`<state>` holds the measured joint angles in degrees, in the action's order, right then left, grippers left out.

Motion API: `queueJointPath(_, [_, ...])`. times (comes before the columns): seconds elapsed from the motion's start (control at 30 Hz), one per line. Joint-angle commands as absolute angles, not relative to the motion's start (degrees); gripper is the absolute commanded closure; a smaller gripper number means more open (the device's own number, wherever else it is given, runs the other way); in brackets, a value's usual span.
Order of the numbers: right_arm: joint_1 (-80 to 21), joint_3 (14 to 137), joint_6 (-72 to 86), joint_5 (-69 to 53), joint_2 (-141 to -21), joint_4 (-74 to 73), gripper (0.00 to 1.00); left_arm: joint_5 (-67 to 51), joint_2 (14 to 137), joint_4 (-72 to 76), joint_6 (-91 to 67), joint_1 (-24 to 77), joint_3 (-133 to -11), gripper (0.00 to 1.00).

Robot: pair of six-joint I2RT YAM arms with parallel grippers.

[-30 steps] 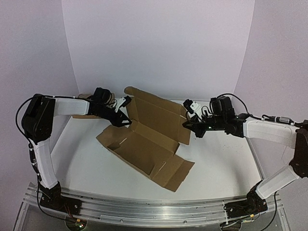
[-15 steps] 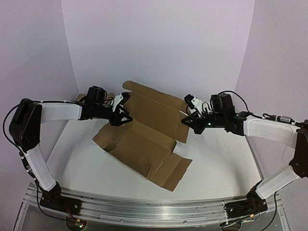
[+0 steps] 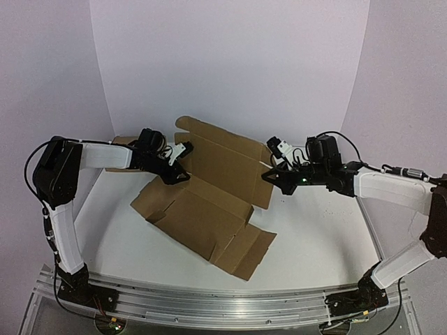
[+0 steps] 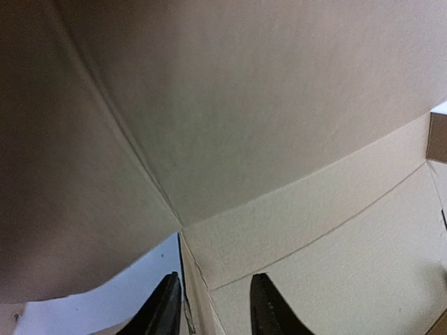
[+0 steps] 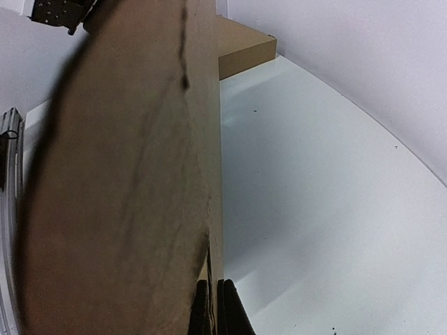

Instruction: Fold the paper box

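The paper box (image 3: pixel 202 209) lies at the middle of the white table (image 3: pixel 321 230), a brown sheet only partly folded. Its base is flat, its rear panel stands up on the 12 o'clock side, and a loose flap reaches out flat toward 5 o'clock.

The left gripper (image 3: pixel 179 169) is at the box's 10 o'clock corner, where the raised panel meets a side flap. In the left wrist view its two fingers (image 4: pixel 167 310) stand well apart and straddle the corner crease (no squeeze on the cardboard shows).

The right gripper (image 3: pixel 268 176) is at about 2 o'clock, on the right-hand edge of the raised panel. In the right wrist view its fingers (image 5: pixel 227 310) are drawn close together, with the thin cardboard edge pinched between them.

A plain box (image 5: pixel 244 47) sits at the far left of the table, behind the left arm.
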<state>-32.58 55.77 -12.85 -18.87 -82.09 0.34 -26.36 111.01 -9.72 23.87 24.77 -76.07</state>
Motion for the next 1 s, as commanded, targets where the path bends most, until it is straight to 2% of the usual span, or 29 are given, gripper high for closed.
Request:
queueJointPath(0.0, [-32.9, 58.69, -13.36, -19.84, -79.89, 2.5, 1.0, -25.23, 111.62, -15.11, 24.93, 24.74, -78.84, 0.69])
queueJointPath(0.07, [-32.94, 58.82, -13.34, -19.35, -80.21, 2.47, 1.0, -25.58, 111.44, -16.11, 25.23, 24.78, -78.82, 0.76])
queueJointPath(0.13, [-32.9, 59.08, -12.87, -18.89, -80.6, 2.46, 1.0, -25.81, 111.28, -16.61, 25.48, 24.79, -78.52, 0.85])
queueJointPath(0.17, [-32.9, 59.29, -12.45, -18.57, -80.89, 2.46, 1.0, -25.88, 111.1, -16.46, 25.46, 24.79, -78.34, 0.94])
queueJointPath(0.23, [-32.9, 59.96, -10.04, -17.24, -81.58, 2.47, 1.0, -26.18, 110.79, -15.52, 25.0, 24.79, -77.59, 1.0])
queueJointPath(0.37, [-30.95, 61.78, 0.27, -18.27, -83.73, 2.5, 1.0, -28.33, 109.07, -10.45, 22.81, 24.75, -72.19, 1.0])
queueJointPath(0.6, [-25.69, 65.15, 24.41, -29.82, -88.66, 3.59, 1.0, -30.0, 99.83, 13.73, 15.06, 25.85, -52.98, 1.0])
queueJointPath(0.8, [-25.1, 61.75, 41.98, -33.73, -90.82, 13.81, 1.0, -22.66, 96.47, 25.76, 10.87, 28.99, -44.68, 1.0])
queueJointPath(0.97, [-24.85, 55.21, 55.35, -33.9, -92.39, 26.1, 1.0, -17.16, 95.6, 28.93, 8.59, 32.0, -42.42, 1.0])
